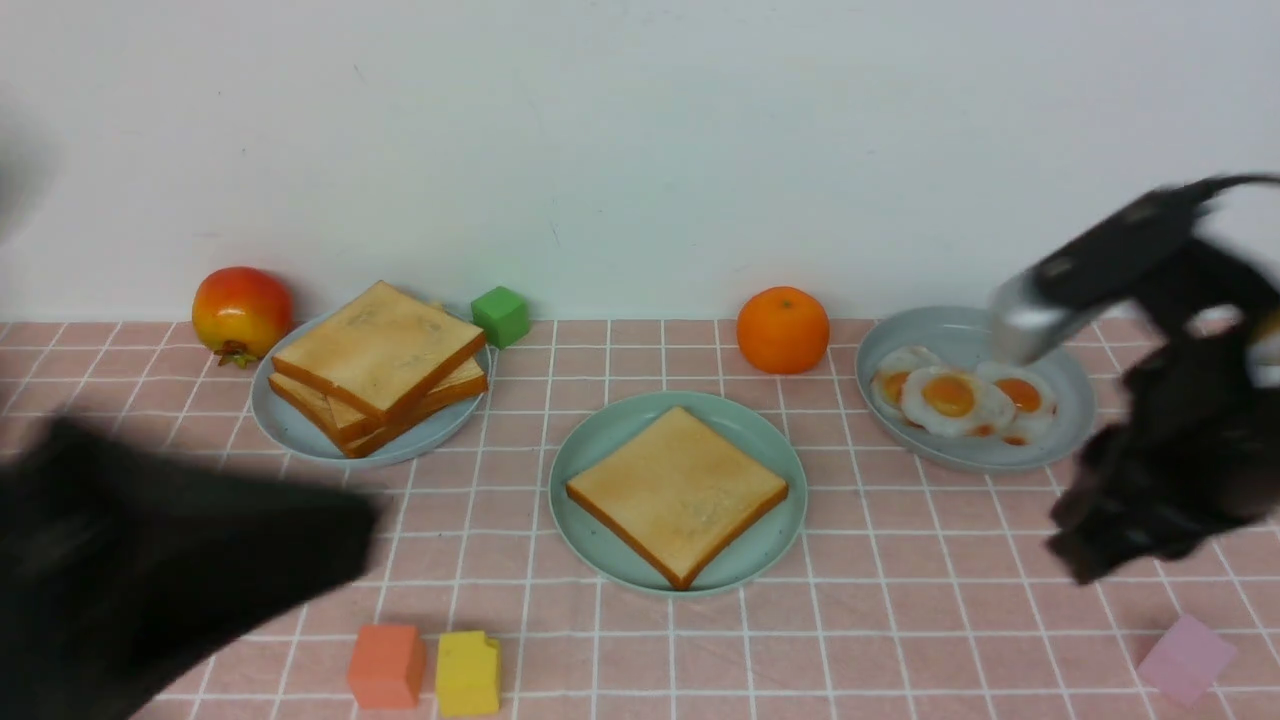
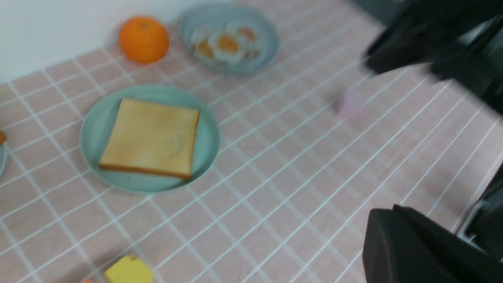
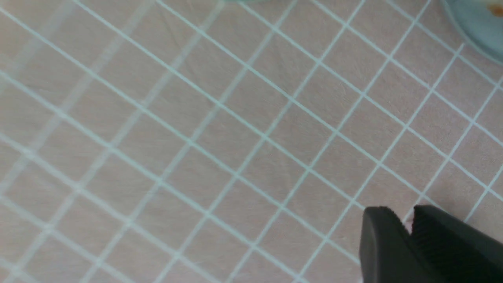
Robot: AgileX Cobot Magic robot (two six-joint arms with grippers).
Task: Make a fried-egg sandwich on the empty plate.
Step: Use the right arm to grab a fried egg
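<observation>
Base toast (image 1: 678, 492) sits on mint plate (image 1: 600, 470); eggs (image 1: 950, 398) overlap on the right plate (image 1: 960, 332). They look thin, light, floppy: pinch top one's white rim, not yolk. Both empty: left pincer (image 2: 389, 236) closed tight, right pincer (image 3: 410, 225) barely ajar.

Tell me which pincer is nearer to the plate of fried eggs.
Right. The right pincer hangs just camera-side of the plate of fried eggs, by its right edge. The left pincer is at front left, with the mint-green plate between.
</observation>
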